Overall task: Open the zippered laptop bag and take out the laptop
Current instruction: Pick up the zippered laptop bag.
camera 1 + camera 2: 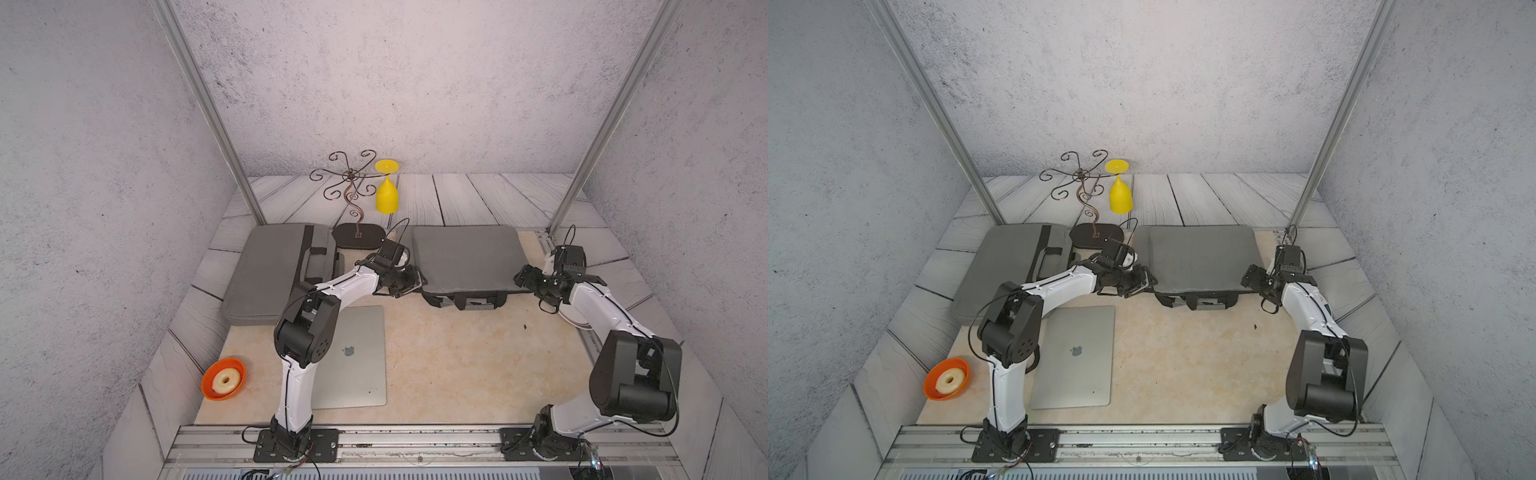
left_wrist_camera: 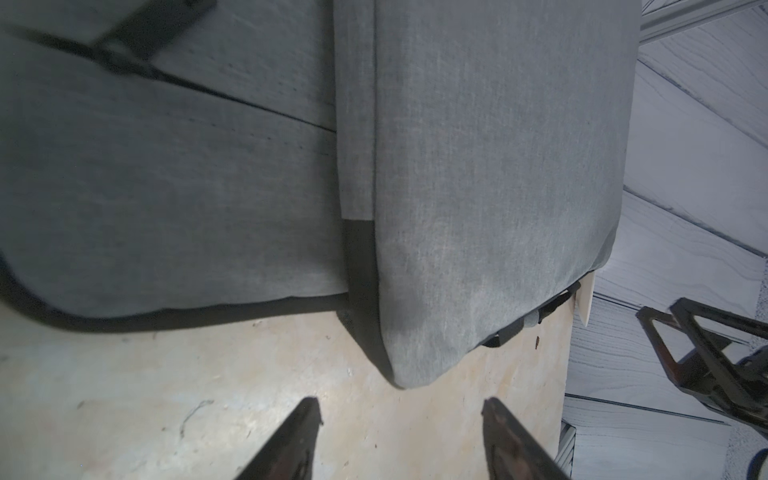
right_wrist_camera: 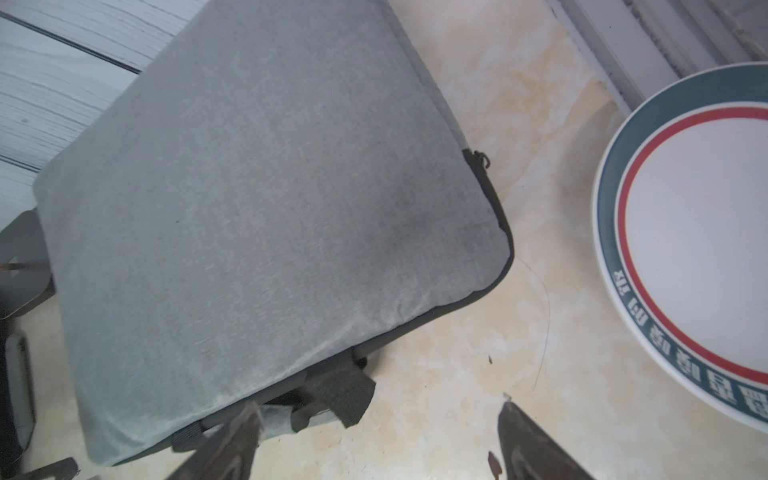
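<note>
Note grey laptop bag (image 1: 465, 257) flat on the beige table (image 1: 478, 365), long axis across the workspace, handle straps (image 1: 465, 300) on the near long edge, toward the arm bases

Locate left gripper (image 1: 415, 284) just off the bag's near left corner and right gripper (image 1: 524, 282) just off the near right corner, bag between the two

Read left gripper as released in the left wrist view: fingers apart, bare table between, bag corner just ahead and untouched

Read right gripper as released too: jaws wide, one fingertip (image 3: 237, 436) overlapping the handle edge, nothing clamped; contact there not resolvable

Spot zipper pull (image 3: 481, 158) in the right wrist view on the bag's right short side, past the near right corner, toward the back wall from the right gripper, with dark zip tape (image 3: 500, 232) from the pull round that corner

Judge right arm the nearer by far, left arm better placed for pinning the opposite corner

Cannot tell zip open or shut from here

Also log a silver Apple laptop (image 1: 353, 365) lying bare on the table by the left arm's base and a second grey bag (image 1: 266, 270) at far left; contents of the centre bag hidden

Expect next move: reach along the right side away from the bases, pinch the small pull, drag along the tape
</note>
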`<action>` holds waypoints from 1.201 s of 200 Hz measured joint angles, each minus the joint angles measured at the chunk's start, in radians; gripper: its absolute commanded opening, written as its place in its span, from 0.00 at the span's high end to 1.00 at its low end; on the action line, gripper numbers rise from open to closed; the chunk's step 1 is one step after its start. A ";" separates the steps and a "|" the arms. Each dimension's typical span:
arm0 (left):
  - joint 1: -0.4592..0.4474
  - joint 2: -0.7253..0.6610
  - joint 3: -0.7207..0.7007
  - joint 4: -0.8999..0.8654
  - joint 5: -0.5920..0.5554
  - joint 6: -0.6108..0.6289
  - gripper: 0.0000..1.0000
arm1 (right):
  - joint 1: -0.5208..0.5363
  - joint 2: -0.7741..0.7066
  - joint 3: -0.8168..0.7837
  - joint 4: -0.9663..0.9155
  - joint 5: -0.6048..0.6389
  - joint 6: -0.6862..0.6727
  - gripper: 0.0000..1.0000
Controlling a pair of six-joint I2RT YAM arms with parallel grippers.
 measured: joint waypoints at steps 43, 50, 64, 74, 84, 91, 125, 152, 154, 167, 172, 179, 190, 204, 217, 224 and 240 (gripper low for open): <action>-0.015 0.063 0.053 0.017 0.024 -0.050 0.39 | -0.010 0.153 0.058 0.017 0.001 0.035 0.15; -0.018 0.072 0.059 0.024 0.027 -0.056 0.40 | -0.010 0.170 0.070 0.020 0.002 0.038 0.15; -0.024 0.088 0.068 0.027 0.034 -0.070 0.42 | -0.012 0.197 0.092 0.030 0.005 0.047 0.16; -0.027 0.095 0.074 0.026 0.035 -0.077 0.45 | -0.012 0.216 0.107 0.037 0.004 0.052 0.17; -0.028 0.104 0.083 0.024 0.037 -0.080 0.47 | -0.013 0.236 0.124 0.045 0.003 0.060 0.18; -0.028 0.111 0.091 0.022 0.040 -0.084 0.49 | -0.013 0.253 0.136 0.048 0.002 0.066 0.19; -0.029 0.140 0.106 0.021 0.058 -0.101 0.67 | -0.016 0.330 0.193 0.052 0.001 0.087 0.27; -0.029 0.149 0.121 0.011 0.071 -0.096 0.84 | -0.022 0.350 0.216 0.050 -0.001 0.096 0.41; -0.029 0.149 0.122 0.011 0.073 -0.092 0.86 | -0.022 0.350 0.216 0.050 -0.001 0.097 0.43; -0.029 0.149 0.128 0.009 0.076 -0.090 0.93 | -0.024 0.352 0.216 0.050 -0.003 0.098 0.54; -0.029 0.149 0.130 0.010 0.076 -0.089 0.96 | -0.025 0.355 0.216 0.049 -0.003 0.097 0.59; -0.029 0.149 0.133 0.006 0.076 -0.082 0.99 | -0.027 0.359 0.216 0.048 -0.004 0.098 0.65; -0.029 0.149 0.137 0.001 0.078 -0.074 1.00 | -0.029 0.370 0.216 0.046 -0.005 0.107 0.75; -0.029 0.149 0.141 -0.005 0.079 -0.064 1.00 | -0.031 0.379 0.216 0.046 -0.007 0.095 0.89; -0.029 0.149 0.144 -0.010 0.079 -0.052 1.00 | -0.030 0.380 0.215 0.050 -0.006 0.095 0.97; -0.029 0.149 0.146 -0.013 0.080 -0.047 1.00 | -0.029 0.380 0.215 0.051 -0.006 0.087 0.99; -0.029 0.149 0.151 -0.021 0.080 -0.033 1.00 | -0.029 0.380 0.215 0.055 -0.009 0.076 1.00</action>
